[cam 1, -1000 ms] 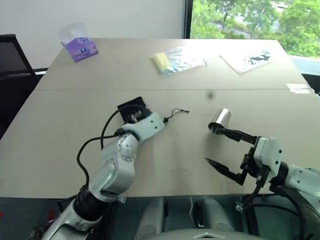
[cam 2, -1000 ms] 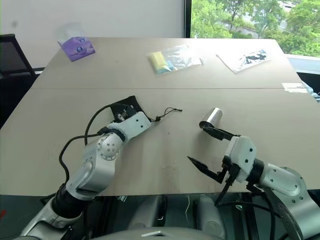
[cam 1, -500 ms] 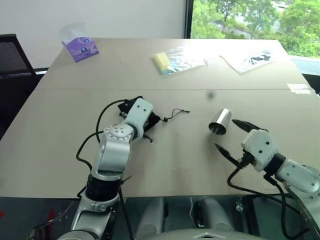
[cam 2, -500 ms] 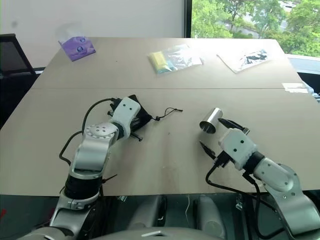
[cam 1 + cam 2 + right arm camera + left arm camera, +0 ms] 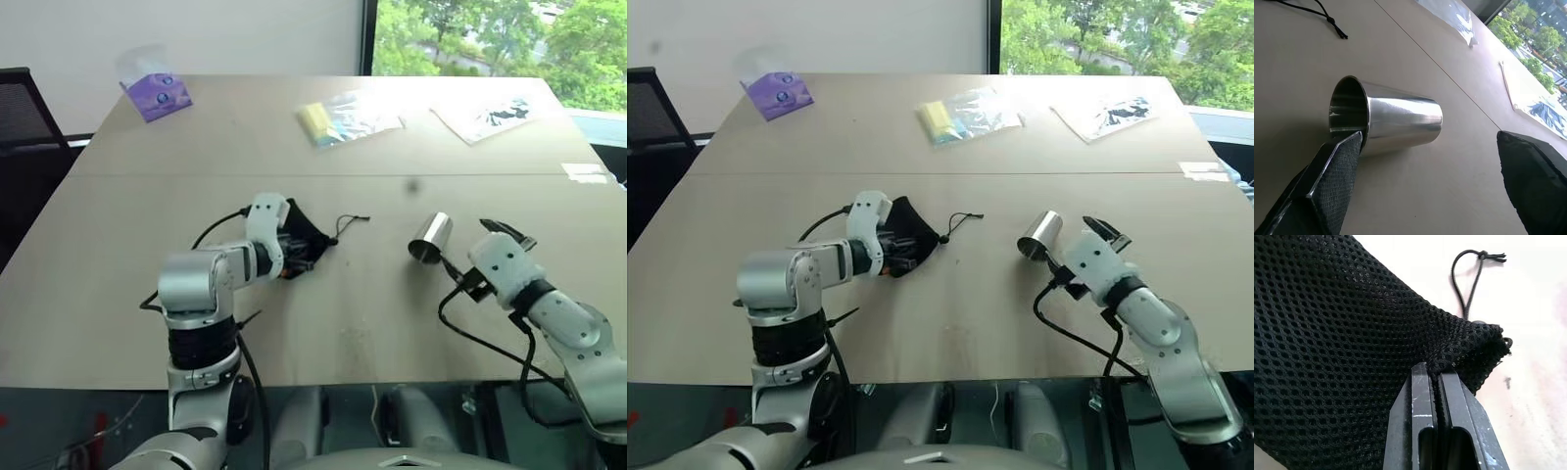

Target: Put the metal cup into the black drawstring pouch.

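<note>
Metal cup (image 5: 1396, 120) on its side — mouth toward wide-apart right tool (image 5: 1427, 188) — left tool (image 5: 1437, 382) clamped on black drawstring pouch (image 5: 1337, 347)

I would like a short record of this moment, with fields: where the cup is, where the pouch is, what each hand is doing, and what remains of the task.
cup: metal cup lies on its side on the table, empty, not held
pouch: black drawstring pouch partly lifted, its cord trailing toward the cup
left hand: left hand shut on the pouch fabric near its mouth
right hand: right hand open, one finger at the cup's rim, the other apart
far side: purple packet, yellow packet
task left: cup not yet in pouch
</note>
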Action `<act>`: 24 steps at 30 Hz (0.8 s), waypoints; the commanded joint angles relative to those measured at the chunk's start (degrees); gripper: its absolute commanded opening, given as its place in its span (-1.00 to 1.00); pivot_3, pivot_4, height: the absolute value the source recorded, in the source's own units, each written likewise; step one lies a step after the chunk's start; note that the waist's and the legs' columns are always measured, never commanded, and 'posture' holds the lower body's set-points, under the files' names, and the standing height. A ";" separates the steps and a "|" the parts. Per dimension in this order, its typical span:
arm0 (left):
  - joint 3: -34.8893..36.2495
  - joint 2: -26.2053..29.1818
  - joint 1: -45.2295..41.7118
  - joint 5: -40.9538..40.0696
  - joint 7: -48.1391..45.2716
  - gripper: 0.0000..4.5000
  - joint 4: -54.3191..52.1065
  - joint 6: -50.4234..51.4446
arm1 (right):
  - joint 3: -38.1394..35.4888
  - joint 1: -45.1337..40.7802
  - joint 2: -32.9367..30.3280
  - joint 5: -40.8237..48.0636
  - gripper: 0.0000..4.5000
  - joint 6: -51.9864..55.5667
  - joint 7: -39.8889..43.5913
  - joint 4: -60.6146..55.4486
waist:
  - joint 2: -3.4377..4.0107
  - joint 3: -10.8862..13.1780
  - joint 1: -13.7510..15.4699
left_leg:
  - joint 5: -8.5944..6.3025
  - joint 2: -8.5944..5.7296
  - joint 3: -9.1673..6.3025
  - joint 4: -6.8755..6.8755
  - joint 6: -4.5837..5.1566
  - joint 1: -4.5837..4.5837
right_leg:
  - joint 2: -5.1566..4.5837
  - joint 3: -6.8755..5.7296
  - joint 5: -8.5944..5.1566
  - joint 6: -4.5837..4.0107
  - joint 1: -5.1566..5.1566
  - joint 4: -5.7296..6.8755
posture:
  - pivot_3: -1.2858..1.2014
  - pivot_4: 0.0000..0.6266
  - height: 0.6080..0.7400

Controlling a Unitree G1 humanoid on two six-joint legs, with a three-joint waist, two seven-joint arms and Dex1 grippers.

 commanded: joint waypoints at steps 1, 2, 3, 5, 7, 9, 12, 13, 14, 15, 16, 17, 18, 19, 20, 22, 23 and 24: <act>1.21 0.04 -1.32 -2.10 2.17 -0.98 -0.68 0.22 | 0.39 -2.64 0.80 -0.64 1.00 0.67 0.39 0.33 | 0.00 0.00 0.00 | 0.00 0.00 -0.02 -0.01 -0.01 0.00 | -0.01 0.02 0.00 0.00 0.00 0.00 | 0.03 -0.52 1.00; 1.36 0.07 -1.46 -2.42 2.73 -0.98 -0.64 0.22 | 0.53 -3.19 1.16 -0.26 1.00 1.21 0.73 0.35 | 0.00 0.00 -0.03 | 0.01 0.00 -0.02 -0.01 -0.02 0.00 | 0.00 0.06 0.00 0.00 0.00 0.00 | 0.03 -0.52 1.00; 1.45 0.27 -1.61 -2.80 3.19 -0.98 -0.60 0.22 | 0.87 -3.77 1.49 0.51 1.00 1.65 1.56 0.23 | 0.00 0.00 -0.02 | 0.02 0.01 -0.02 -0.02 -0.03 0.00 | 0.00 0.10 0.00 0.00 -0.01 0.01 | 0.03 -0.52 1.00; 1.54 0.70 -1.83 -3.53 4.08 -0.98 -0.52 0.22 | 1.58 -4.61 2.01 1.12 1.00 2.31 2.65 0.35 | 0.00 0.00 -0.01 | 0.02 0.01 -0.02 -0.02 -0.03 -0.01 | 0.00 0.12 0.00 -0.01 -0.01 0.01 | 0.03 -0.52 1.00; 1.70 0.94 -1.91 -3.95 5.13 -0.98 -0.58 0.22 | 2.61 -5.70 2.26 -0.51 1.00 2.13 1.98 2.44 | 0.00 0.00 -0.03 | 0.02 0.00 -0.02 -0.02 -0.03 0.00 | 0.00 0.12 0.00 0.00 0.00 0.00 | 0.03 -0.52 1.00; 1.80 1.26 -1.76 -4.50 5.94 -0.98 -0.90 0.22 | 2.75 -6.82 2.55 -1.99 1.00 1.48 0.58 6.01 | 0.00 0.00 -0.03 | 0.01 0.00 -0.01 -0.02 -0.03 0.00 | 0.00 0.13 0.01 0.00 0.00 0.00 | 0.03 -0.52 1.00; 1.87 1.72 -1.60 -5.48 6.94 -1.00 -1.31 0.22 | 1.98 -8.15 2.78 -2.83 0.64 0.52 -0.62 10.18 | 0.00 0.00 0.00 | 0.02 -0.01 -0.01 -0.01 -0.04 0.00 | -0.01 0.13 0.01 -0.01 0.00 0.01 | 0.03 -0.52 1.00; 2.06 1.85 -1.69 -5.77 7.30 -1.00 -1.28 0.22 | 1.75 -8.78 2.65 -2.90 0.41 0.05 -0.58 11.20 | 0.00 0.00 0.01 | 0.02 -0.01 -0.01 -0.02 -0.04 0.00 | -0.01 0.15 0.01 -0.01 -0.01 0.01 | 0.03 -0.52 1.00; 2.12 2.05 -1.77 -5.99 7.66 -1.00 -1.24 0.22 | 1.40 -9.42 2.57 -2.88 0.22 -0.29 -0.54 12.06 | 0.00 0.00 0.00 | 0.02 -0.01 -0.01 -0.02 -0.04 -0.01 | -0.01 0.15 0.01 -0.01 -0.01 0.01 | 0.03 -0.52 1.00; 2.15 2.18 -1.82 -6.23 7.99 -1.00 -1.20 0.22 | 1.16 -9.83 2.58 -2.85 -0.01 -0.52 -0.48 12.57 | 0.00 0.00 -0.01 | 0.02 -0.01 -0.01 -0.02 -0.04 -0.01 | -0.01 0.16 0.01 -0.01 -0.02 0.01 | 0.03 -0.52 1.00; 2.22 2.34 -1.91 -6.42 8.33 -1.00 -1.14 0.22 | 1.04 -10.10 2.41 -2.83 -0.25 -0.94 -0.26 13.08 | 0.00 0.00 -0.02 | 0.02 -0.01 -0.01 -0.02 -0.04 -0.01 | -0.01 0.15 0.01 -0.01 -0.03 0.01 | 0.03 -0.52 1.00; 2.27 2.45 -1.96 -6.66 8.63 -1.00 -1.10 0.22 | 0.98 -10.20 2.31 -2.86 -0.46 -1.27 -0.08 13.39 | 0.00 0.00 -0.06 | 0.02 -0.01 0.00 -0.03 -0.05 -0.01 | -0.01 0.16 0.01 -0.01 -0.03 0.01 | 0.03 -0.52 1.00; 2.41 2.51 -2.01 -7.01 8.96 -1.00 -1.01 0.22 | 0.92 -10.25 2.27 -2.89 -0.75 -1.54 0.06 13.64 | 0.00 0.00 -0.07 | 0.02 -0.01 0.00 -0.03 -0.05 -0.01 | -0.02 0.16 0.01 -0.01 -0.03 0.01 | 0.03 -0.52 1.00; 2.07 2.95 -2.24 -7.23 9.22 -1.00 -0.84 0.22 | 0.89 -10.30 2.22 -2.88 -0.90 -1.77 0.30 13.85 | 0.00 0.00 -0.09 | 0.02 -0.01 0.00 -0.03 -0.05 -0.01 | -0.02 0.17 0.01 -0.01 -0.03 0.01 | 0.03 -0.52 1.00; 1.88 3.20 -2.47 -7.52 9.48 -1.00 -0.68 0.22 | 0.84 -10.32 2.22 -2.91 -0.98 -1.96 0.43 13.99 | 0.00 0.00 -0.09 | 0.02 -0.01 0.00 -0.03 -0.05 -0.01 | -0.02 0.16 0.01 -0.01 -0.03 0.01 | 0.03 -0.52 1.00; 1.93 3.31 -2.93 -8.26 10.02 -1.00 -0.09 0.22 | 0.57 -10.29 2.46 -2.72 -0.98 -2.14 0.56 14.09 | 0.00 0.00 -0.08 | 0.02 -0.01 -0.01 -0.03 -0.05 -0.01 | -0.02 0.17 0.01 -0.01 -0.03 0.01 | 0.03 -0.52 1.00; 2.35 3.04 -3.41 -8.74 10.26 -1.00 0.49 0.22 | 0.11 -10.25 2.80 -2.21 -0.98 -2.09 0.64 13.81 | 0.00 0.00 -0.07 | 0.02 -0.01 -0.01 -0.03 -0.05 -0.01 | -0.01 0.16 0.01 -0.01 -0.03 0.01 | 0.03 -0.52 1.00; 2.93 2.69 -3.86 -9.26 10.48 -1.00 1.11 0.22 | -0.28 -10.22 3.07 -1.75 -0.98 -1.94 0.75 13.46 | 0.00 0.00 -0.05 | 0.02 -0.01 -0.01 -0.03 -0.05 -0.01 | -0.01 0.16 0.01 -0.01 -0.03 0.01 | 0.03 -0.52 1.00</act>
